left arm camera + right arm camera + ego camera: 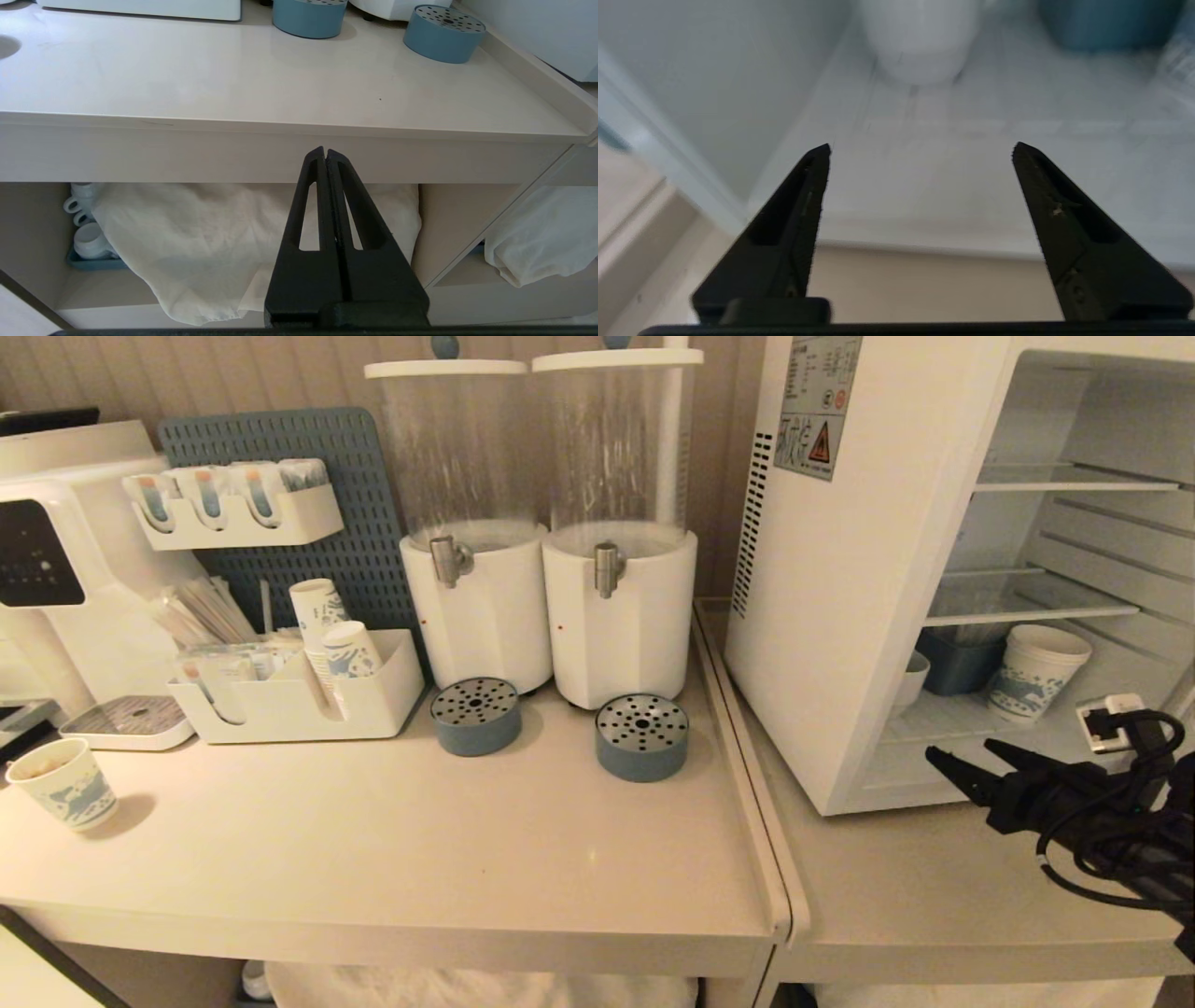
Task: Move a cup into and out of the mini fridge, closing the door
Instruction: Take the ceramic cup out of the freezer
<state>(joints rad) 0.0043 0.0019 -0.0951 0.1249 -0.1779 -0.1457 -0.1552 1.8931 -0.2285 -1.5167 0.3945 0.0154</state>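
The mini fridge (868,569) stands on the counter (467,840) at the right with its front wide open, the door itself out of sight; the cup (913,678) sits on the fridge floor, tucked against the left inner wall, just beside a dark blue tub (957,663); a paper cup (1034,670) with blue print stands further right on the same floor; the right gripper (966,758) hangs just outside the fridge opening, low at the front edge, pointing in toward the floor; its fingers (798,219) stand spread wide and grasp nothing, and in the right wrist view the cup (920,42) lies ahead of them, apart from both tips; the left gripper (325,154) is parked below the counter's front edge, its fingers pressed together and empty, with a white cloth (187,242) on the shelf beyond it
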